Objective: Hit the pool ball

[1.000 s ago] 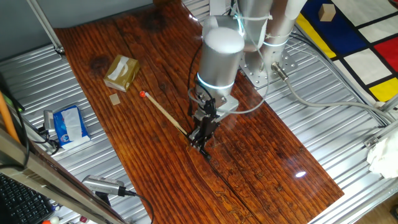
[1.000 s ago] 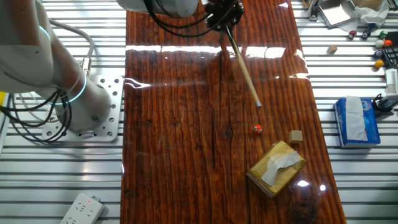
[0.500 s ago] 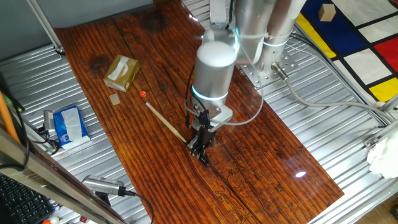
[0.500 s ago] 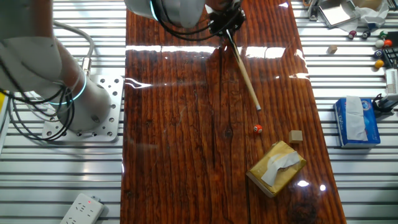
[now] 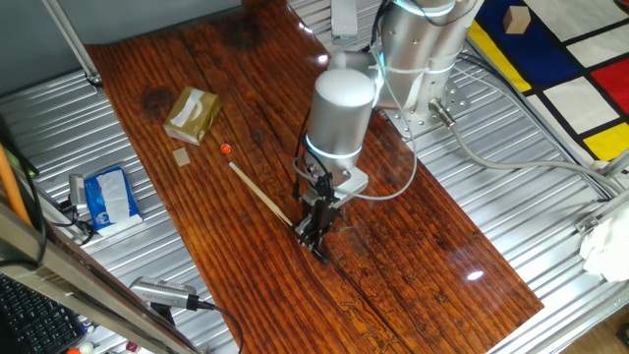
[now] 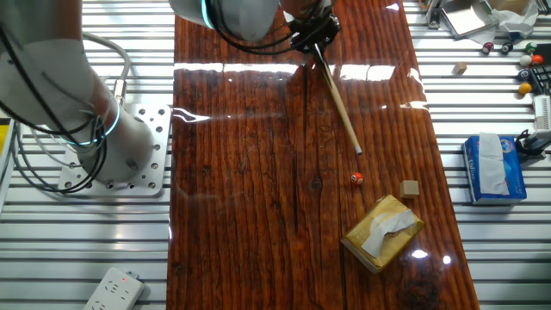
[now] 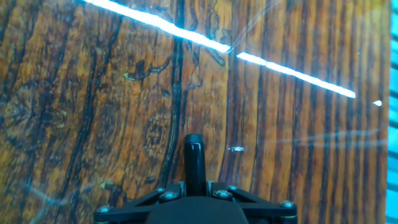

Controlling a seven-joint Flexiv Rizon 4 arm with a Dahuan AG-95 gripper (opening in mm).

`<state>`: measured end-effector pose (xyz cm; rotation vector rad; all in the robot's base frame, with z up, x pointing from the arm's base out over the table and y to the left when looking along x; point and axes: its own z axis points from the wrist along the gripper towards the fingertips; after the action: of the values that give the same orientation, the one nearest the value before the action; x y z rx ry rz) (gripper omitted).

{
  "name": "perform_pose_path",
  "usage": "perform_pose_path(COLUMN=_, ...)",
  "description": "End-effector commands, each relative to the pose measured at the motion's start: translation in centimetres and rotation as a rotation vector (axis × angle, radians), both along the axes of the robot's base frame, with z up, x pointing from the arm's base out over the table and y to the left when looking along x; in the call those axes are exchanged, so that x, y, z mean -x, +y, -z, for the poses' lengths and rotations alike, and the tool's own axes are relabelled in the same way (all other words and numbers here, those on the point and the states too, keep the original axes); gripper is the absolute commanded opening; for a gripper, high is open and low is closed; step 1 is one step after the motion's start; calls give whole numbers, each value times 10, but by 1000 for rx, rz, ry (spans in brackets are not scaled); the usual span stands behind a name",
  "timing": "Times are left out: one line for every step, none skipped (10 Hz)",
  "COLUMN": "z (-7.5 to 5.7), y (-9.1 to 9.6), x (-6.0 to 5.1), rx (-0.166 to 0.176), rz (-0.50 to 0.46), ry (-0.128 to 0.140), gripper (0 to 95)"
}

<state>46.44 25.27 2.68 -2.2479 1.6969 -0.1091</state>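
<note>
— Where does the pool ball [image 6: 356, 178] sit on the table [image 6: 241, 215]?

— Just off the free tip of the stick [image 6: 338, 101], a small gap between them. The stick runs slantwise across the boards, its other end at the gripper [image 6: 312, 34] near the table's far end in the other fixed view.

— And around the ball?

— In that view the small block [image 6: 410, 189] lies just to its right, and the cardboard box [image 6: 383, 231] sits nearer the camera, next to the block. The tissue pack [image 6: 495, 169] rests off the table on the ribbed metal, further right. The arm's base [image 6: 112, 155] stands to the table's left
</note>
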Motion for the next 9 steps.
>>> perform_pose_path(z=-10, y=0, x=10, rx=-5, rz=-7, ry=40, gripper=0)
perform_pose_path(z=-10, y=0, x=10, rx=-6, rz=-6, ry=39, gripper=0)
perform_pose_path(z=-10, y=0, x=10, rx=-7, rz=-4, ry=38, gripper=0)
perform_pose_path(z=-10, y=0, x=10, rx=-11, rz=-5, ry=37, gripper=0)
perform_pose_path(z=-10, y=0, x=10, rx=-10, rz=-8, ry=37, gripper=0)
perform_pose_path(z=-10, y=0, x=10, rx=-10, rz=-8, ry=37, gripper=0)
perform_pose_path(z=-10, y=0, x=9, rx=-11, rz=-9, ry=37, gripper=0)
perform_pose_path(z=-10, y=0, x=9, rx=-11, rz=-11, ry=37, gripper=0)
perform_pose_path(z=-10, y=0, x=9, rx=-11, rz=-12, ry=36, gripper=0)
